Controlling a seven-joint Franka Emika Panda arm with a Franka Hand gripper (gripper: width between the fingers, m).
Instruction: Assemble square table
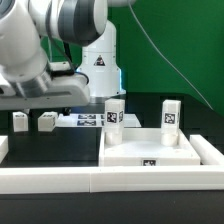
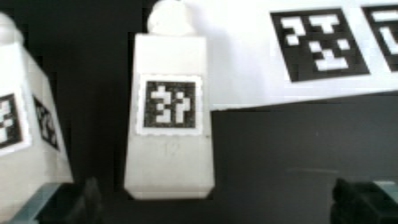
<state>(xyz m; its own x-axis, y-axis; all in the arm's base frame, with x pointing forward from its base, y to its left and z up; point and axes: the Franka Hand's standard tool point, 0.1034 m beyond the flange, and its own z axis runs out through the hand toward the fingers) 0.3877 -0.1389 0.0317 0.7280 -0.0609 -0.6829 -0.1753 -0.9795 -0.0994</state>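
Open-jawed and holding nothing, my end effector (image 2: pixel 210 200) hangs over a loose leg (image 2: pixel 169 110) lying on the worktop (image 2: pixel 249 150), a finger on either side and clear of it. A second loose leg (image 2: pixel 22 100) lies just beside it, and the marker board (image 2: pixel 329 45) is on the other side. Farther off, toward three o'clock in the exterior view, the tabletop (image 1: pixel 130 155) carries an upright leg (image 1: pixel 114 112) at ten o'clock and another upright leg (image 1: pixel 170 115) at two o'clock. I judge this the third leg's pick-up: descend squarely, centre, close.
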